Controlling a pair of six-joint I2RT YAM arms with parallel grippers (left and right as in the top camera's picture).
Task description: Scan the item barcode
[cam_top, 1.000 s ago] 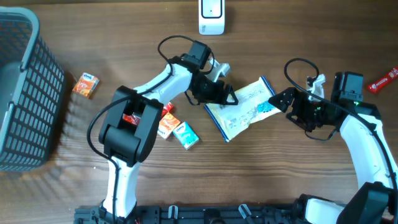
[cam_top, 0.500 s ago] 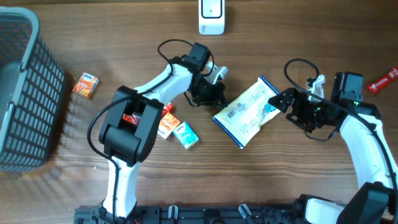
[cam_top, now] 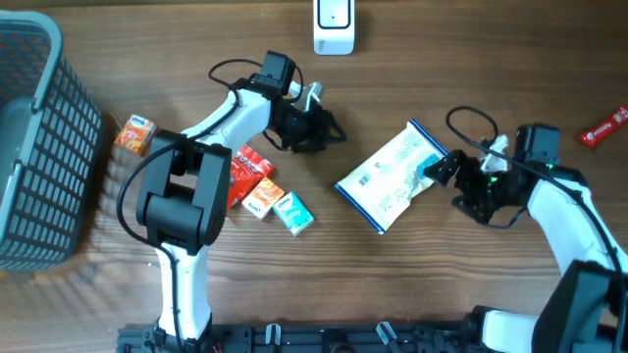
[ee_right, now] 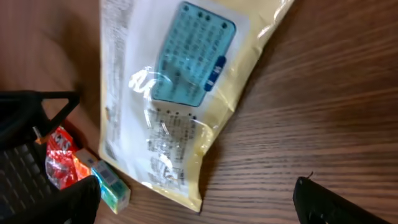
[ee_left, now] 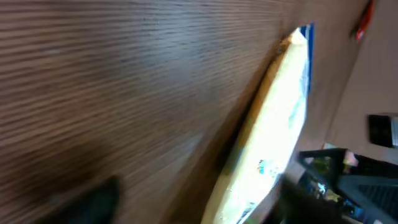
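— Where is the packet [cam_top: 391, 178]?
— It lies flat on the counter [cam_top: 412, 284], and nothing holds it.
— And the fingers?
— The left fingers [cam_top: 332, 128] stand apart, well clear of the packet. The right fingers [ee_right: 336, 202] are spread wide, empty, just beside its right-hand corner.

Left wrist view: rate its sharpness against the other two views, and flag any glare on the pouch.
Left wrist: heavily blurred, the pouch a smeared yellow streak, no print legible. Right wrist: sharp, print crisp, one small glare patch on its clear film. Overhead: sharp, evenly lit, soft shadows only, no glare on it.
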